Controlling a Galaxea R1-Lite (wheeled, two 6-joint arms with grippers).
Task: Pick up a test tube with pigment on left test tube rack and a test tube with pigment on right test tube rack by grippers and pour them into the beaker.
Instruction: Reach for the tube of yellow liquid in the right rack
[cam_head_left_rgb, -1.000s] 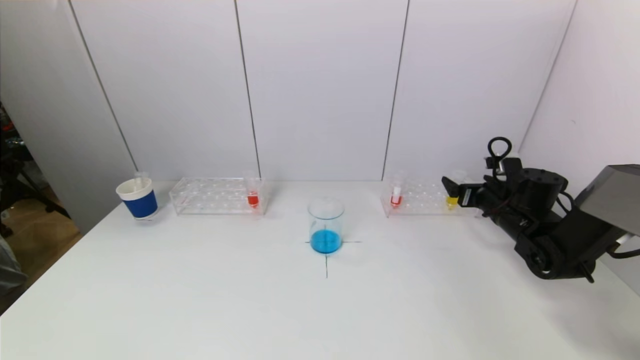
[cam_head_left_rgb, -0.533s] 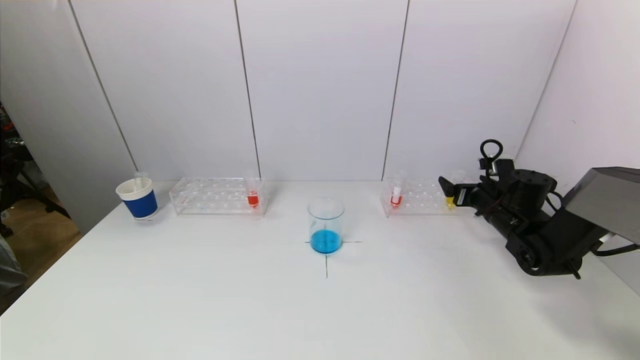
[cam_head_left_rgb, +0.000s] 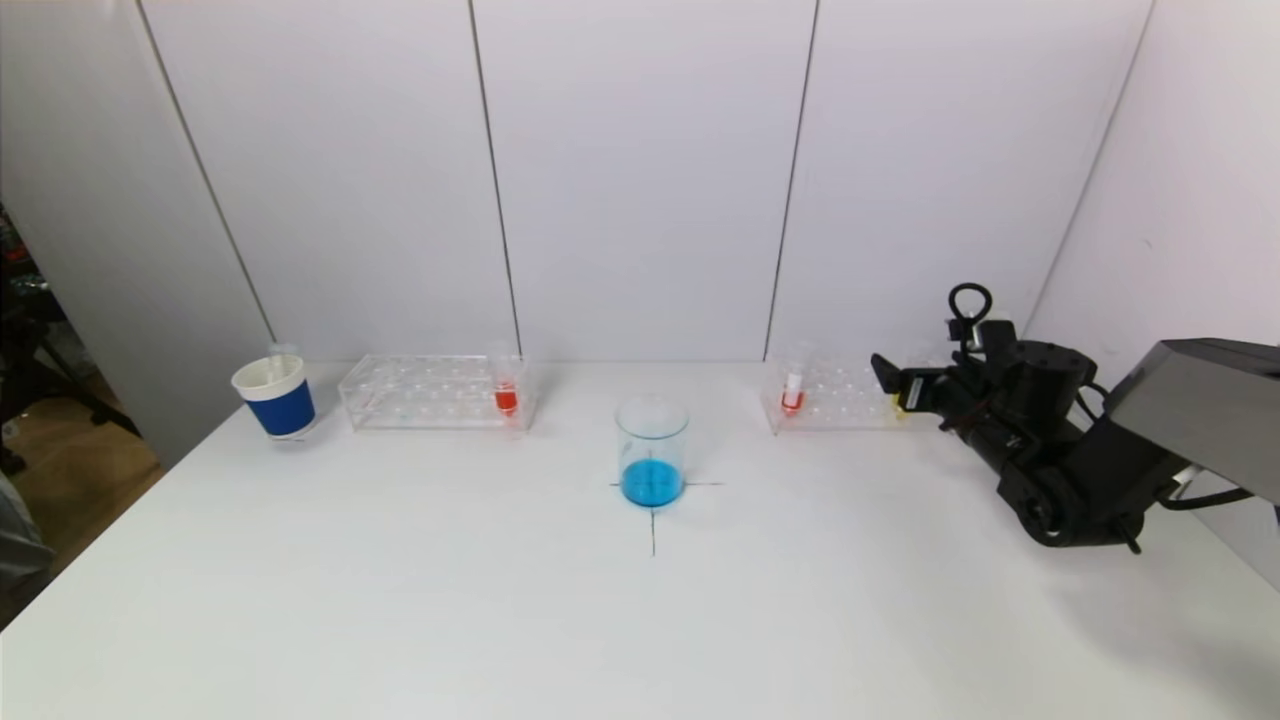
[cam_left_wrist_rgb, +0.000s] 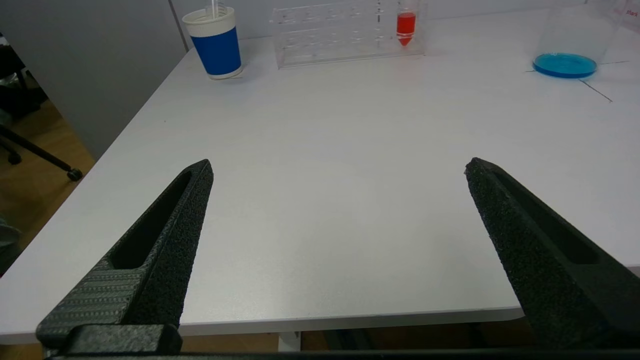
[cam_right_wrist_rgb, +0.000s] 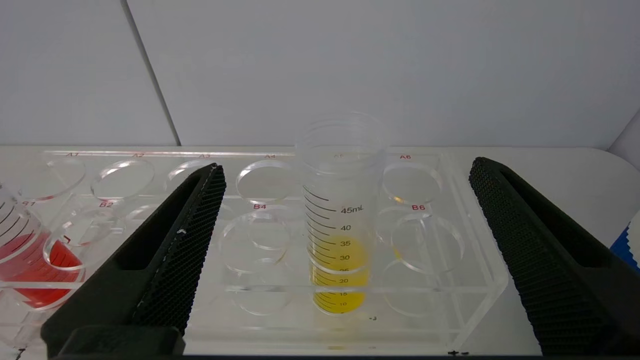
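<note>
Right wrist view: yellow tube (cam_right_wrist_rgb: 341, 235) between spread right gripper (cam_right_wrist_rgb: 345, 175) fingers.

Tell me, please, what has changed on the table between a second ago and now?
The right gripper has moved forward and slightly toward the centre, closing in on the yellow test tube in the right rack; its fingers are open and stand either side of the tube without gripping it. Nothing was picked up or released. The beaker, the left rack, its red tube, the blue cup and the left gripper are unchanged.
</note>
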